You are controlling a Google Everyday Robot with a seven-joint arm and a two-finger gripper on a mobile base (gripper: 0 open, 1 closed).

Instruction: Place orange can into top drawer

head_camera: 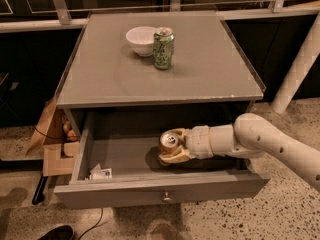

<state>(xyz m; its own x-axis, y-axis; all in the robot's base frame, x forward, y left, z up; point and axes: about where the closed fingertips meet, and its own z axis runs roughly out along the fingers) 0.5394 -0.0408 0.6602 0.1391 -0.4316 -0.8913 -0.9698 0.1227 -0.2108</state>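
The orange can (169, 142) is upright inside the open top drawer (165, 196), its silver top showing. My gripper (173, 149) reaches in from the right and is shut on the can, with cream fingers (172, 157) wrapped around its side and base. The can sits low in the middle of the drawer, close to its floor; I cannot tell whether it touches. The drawer is pulled far out, its flat grey front and small round knob (166, 199) facing me.
A green-and-white can (163, 47) and a white bowl (141, 39) stand on the grey cabinet top (200, 69). A small white packet (100, 173) lies in the drawer's left front corner. A cardboard box (52, 139) sits left of the cabinet. A white post (300, 64) stands at the right.
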